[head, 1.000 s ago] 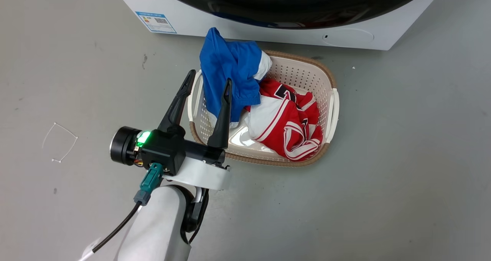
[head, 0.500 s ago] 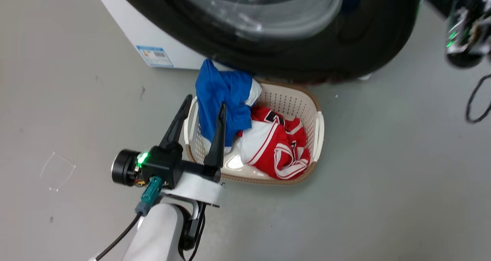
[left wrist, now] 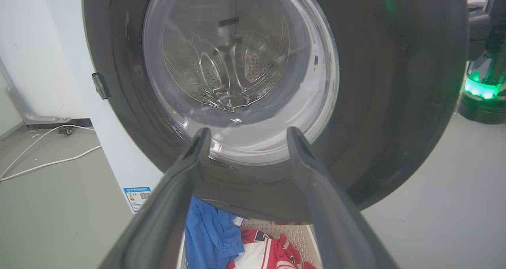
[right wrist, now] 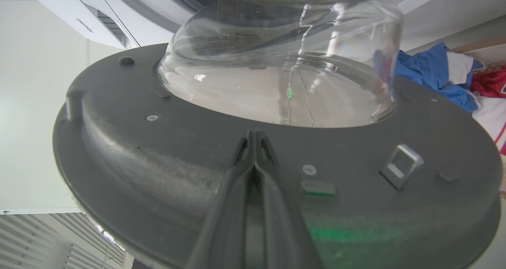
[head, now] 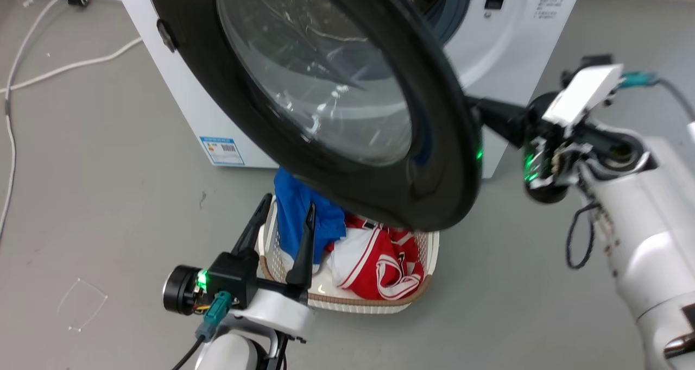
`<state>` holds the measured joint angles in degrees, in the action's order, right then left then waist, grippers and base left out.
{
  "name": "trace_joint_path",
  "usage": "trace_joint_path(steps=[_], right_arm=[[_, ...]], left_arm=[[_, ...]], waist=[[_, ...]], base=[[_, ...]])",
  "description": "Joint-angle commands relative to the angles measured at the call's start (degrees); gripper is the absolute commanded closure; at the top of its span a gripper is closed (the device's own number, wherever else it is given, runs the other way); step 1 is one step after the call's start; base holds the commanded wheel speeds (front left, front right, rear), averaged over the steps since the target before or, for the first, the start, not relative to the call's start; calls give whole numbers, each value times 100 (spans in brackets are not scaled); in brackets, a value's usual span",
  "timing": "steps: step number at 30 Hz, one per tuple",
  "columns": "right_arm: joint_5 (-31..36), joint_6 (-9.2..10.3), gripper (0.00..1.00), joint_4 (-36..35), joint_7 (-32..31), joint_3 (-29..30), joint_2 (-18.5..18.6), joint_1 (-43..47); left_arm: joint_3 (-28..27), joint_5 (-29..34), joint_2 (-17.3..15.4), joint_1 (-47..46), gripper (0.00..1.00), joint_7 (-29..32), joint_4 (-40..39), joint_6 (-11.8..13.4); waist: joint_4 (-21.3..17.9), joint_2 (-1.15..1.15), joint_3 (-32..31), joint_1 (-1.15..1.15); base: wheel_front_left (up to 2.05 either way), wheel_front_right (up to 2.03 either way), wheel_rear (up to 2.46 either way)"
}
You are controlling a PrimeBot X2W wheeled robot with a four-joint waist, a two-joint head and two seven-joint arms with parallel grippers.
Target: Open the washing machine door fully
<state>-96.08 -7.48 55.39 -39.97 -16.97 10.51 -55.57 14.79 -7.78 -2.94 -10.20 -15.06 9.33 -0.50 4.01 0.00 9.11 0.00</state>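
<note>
- At the washing machine (head: 179,104) front, the washing machine door (head: 326,104) stood swung out over the laundry basket (head: 380,305). A second earlier it had looked shut, so it was now partway open, not fully.
- Head camera had tilted up too, so part of the shift was view only.
- Right gripper (right wrist: 255,142), fingers pressed together and holding nothing, had its tips against the door's grey inner face near the latch edge.
- Left gripper (head: 289,201) hung spread wide below the door's front, apart from it.

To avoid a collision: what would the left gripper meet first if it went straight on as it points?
Most likely the washing machine door, near the lower edge of its glass; how far off is unclear.
</note>
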Motion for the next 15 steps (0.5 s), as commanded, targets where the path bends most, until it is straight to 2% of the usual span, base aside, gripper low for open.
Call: trace_joint_path(steps=[1,10,15], right_arm=[[-52,-3,100,-55,-47,-15,-109,174],[-260,-3,100,-514,-262,-161,-623,939],[-366,-3,100,-820,-273,-363,-733,1299]], left_arm=[[14,11,6,86,0,-16,17,-19],[106,47,6,361,0,-16,122,-135],[124,65,6,460,0,-16,182,-177]], waist=[[-25,0,-163,0],[-68,0,-517,0],[-79,0,-651,0]], base=[[0,0,0],[0,0,0],[0,0,0]])
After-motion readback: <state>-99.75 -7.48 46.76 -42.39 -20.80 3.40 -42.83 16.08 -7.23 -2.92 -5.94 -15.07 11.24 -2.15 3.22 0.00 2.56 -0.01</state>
